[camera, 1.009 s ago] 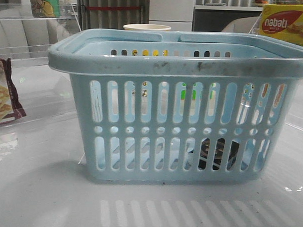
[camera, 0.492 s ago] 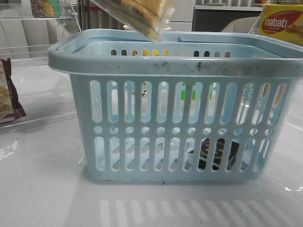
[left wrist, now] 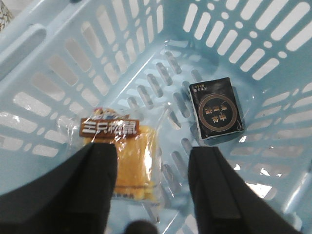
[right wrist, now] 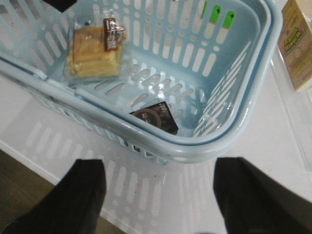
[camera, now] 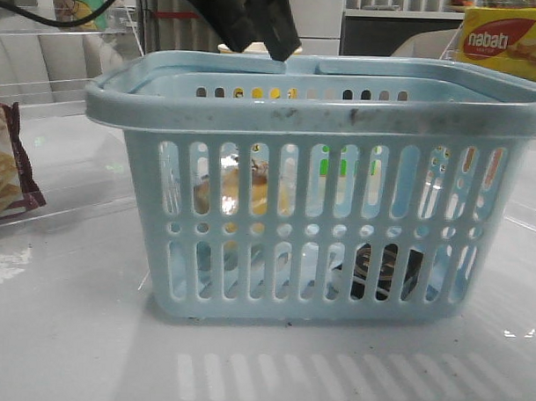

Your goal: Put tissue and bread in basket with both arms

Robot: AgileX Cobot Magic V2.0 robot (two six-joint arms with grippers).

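Hovering above the basket [camera: 315,123], the left gripper [left wrist: 152,195] is seen spread wide with nothing between its fingers. The bread [left wrist: 124,163] is still falling directly below it, above the basket floor, partly under the left-hand finger in the wrist view, label up. The tissue [left wrist: 216,108] lies flat on the same floor, off to the side of the gripper's gap and apart from the bread, not touching it.

The right gripper [right wrist: 158,195] is also parted and empty; it is held outside the basket, over the bare table [right wrist: 253,161], with the near rim just ahead of its fingers. From there the tissue [right wrist: 157,117] is seen nearest, against the wall closest to that gripper, and the bread [right wrist: 92,51] further in, toward the far corner.

Both items are judged to be inside the basket, so little of the task seems left beyond retreat of the arms.

Handling, as a judgement: the bread is taken as light and soft, easily crushed, its crinkly clear bag slippery and glossy; a hold across the short sides of the loaf with gentle closure would suit, or a pinch on the slack bag edge by the label. The tissue pack is taken as light, slightly yielding, smooth-wrapped; a grip across its narrow width would be safest, as it lies low and flat.

A yellow nabati box [camera: 507,42] stands well behind the basket.
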